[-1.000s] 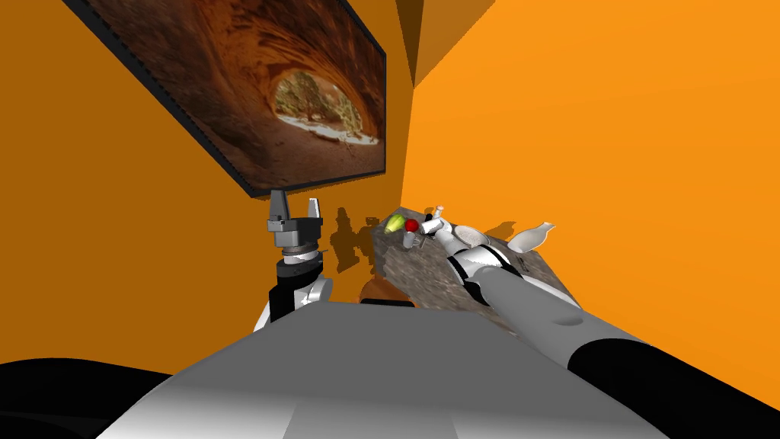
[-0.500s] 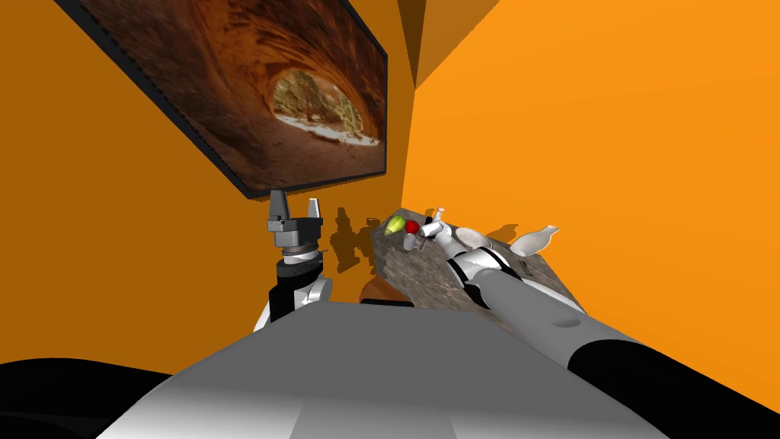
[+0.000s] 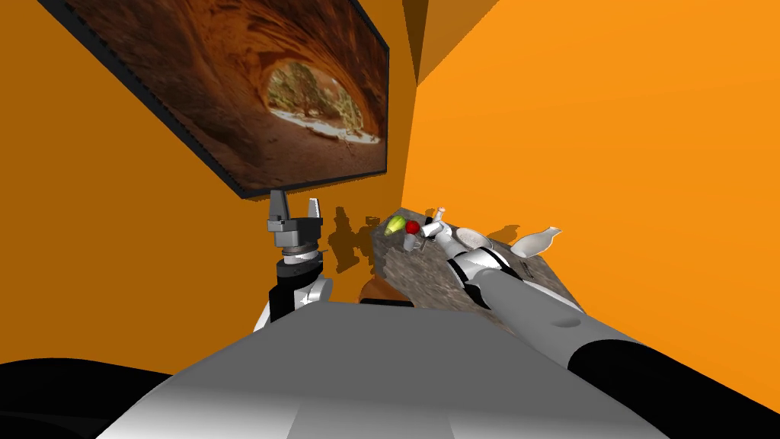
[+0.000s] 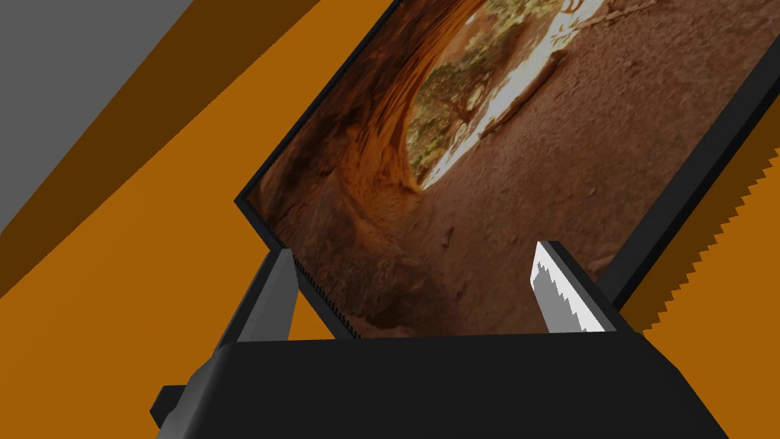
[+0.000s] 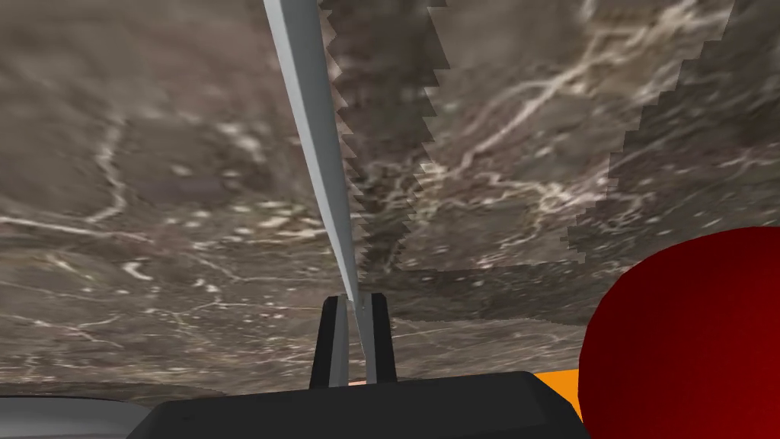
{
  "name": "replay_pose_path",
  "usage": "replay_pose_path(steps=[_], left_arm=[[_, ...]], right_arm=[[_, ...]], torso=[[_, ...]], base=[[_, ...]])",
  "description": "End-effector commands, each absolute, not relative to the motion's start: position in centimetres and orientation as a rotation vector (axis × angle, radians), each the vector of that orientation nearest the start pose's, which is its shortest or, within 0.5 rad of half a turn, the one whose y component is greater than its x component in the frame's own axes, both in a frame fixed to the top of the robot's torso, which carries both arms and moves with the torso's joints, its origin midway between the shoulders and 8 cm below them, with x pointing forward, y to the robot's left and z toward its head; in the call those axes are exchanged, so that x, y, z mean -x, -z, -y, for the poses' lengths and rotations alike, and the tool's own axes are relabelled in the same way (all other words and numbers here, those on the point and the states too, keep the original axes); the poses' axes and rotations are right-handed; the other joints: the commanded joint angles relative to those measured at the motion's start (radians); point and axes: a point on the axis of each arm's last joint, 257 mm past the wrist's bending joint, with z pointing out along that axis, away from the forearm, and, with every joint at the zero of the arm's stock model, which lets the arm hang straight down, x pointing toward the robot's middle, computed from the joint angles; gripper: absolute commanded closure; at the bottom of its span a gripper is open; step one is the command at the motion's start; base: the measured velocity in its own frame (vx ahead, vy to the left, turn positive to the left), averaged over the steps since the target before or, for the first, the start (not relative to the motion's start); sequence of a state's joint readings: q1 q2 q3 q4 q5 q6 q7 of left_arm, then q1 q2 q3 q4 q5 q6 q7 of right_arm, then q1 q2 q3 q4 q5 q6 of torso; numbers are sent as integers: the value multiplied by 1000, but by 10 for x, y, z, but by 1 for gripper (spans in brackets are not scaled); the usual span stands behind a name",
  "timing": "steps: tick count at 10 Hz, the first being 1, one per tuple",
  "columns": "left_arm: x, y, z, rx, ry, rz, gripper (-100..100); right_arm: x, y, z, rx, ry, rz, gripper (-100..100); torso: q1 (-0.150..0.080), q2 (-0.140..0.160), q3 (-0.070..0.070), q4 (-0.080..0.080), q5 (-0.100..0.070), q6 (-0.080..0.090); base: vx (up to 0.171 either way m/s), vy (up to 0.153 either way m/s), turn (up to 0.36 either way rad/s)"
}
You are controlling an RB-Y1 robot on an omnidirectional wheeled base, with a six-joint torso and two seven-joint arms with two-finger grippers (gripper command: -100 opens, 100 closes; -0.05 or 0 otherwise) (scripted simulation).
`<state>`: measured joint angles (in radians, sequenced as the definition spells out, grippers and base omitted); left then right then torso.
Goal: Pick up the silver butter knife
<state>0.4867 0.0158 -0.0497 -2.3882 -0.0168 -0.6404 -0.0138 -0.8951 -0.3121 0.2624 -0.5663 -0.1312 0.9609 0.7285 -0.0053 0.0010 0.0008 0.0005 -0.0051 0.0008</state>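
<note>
Two orange walls [image 3: 594, 152] meet in a corner at 12 o'clock of the worktop [image 3: 411, 274], a slab veined in brown and grey whose left edge stands apart from the left wall, with shadowed wall showing in the gap. The slab's near half is bare, and that is the widest open room on it. The things crowd its far end. The right forearm [image 3: 487, 270] lies along the worktop toward that end. The left pincer [image 3: 293, 207] is held upright at 9 o'clock of the worktop, off its edge, with its blades standing apart and nothing between them. A white jug [image 3: 533, 242] stands at the right edge, at 3 o'clock of a pale bowl [image 3: 472, 238]. A red ball [image 3: 412, 226] lies near the far left corner, with a yellow-green fruit [image 3: 394, 223] just beside it at 9 o'clock and a small grey cup [image 3: 410, 241] at its 6 o'clock. The right pincer [image 5: 354, 305] is at 3 o'clock of the ball, near it. Its blades are drawn together and clamped on the end of the butter knife [image 5: 316, 145], a thin grey strip. The knife runs straight out from the blades over bare worktop, and its jagged shadow [image 5: 381, 152] falls just beside it.
</note>
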Motion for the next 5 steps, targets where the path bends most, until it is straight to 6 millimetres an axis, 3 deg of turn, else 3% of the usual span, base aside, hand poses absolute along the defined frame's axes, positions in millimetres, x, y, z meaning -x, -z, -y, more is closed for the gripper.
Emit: replay_pose_path(steps=[1, 2, 3, 4, 5], left_arm=[[-294, -96, -249, 428, 1387, -452, 0], [-294, -96, -249, 428, 1387, -452, 0], [-294, -96, -249, 428, 1387, -452, 0], [-294, -96, -249, 428, 1387, -452, 0], [-294, -96, -249, 428, 1387, -452, 0]], right_arm=[[-603, 353, 308, -717, 173, -2479, 100], [-603, 353, 307, -717, 172, -2479, 0], [-611, 336, 300, -714, 153, -2475, 100], [-609, 343, 304, -717, 159, -2475, 100], [-610, 341, 303, -715, 158, -2475, 0]], torso=[[0, 0, 0, 0, 0, 0], [0, 0, 0, 0, 0, 0], [0, 0, 0, 0, 0, 0], [1, 3, 2, 1, 1, 0], [1, 3, 2, 0, 0, 1]], base=[[0, 0, 0], [0, 0, 0], [-63, 22, -52], [-37, 14, -12], [0, 0, 0]])
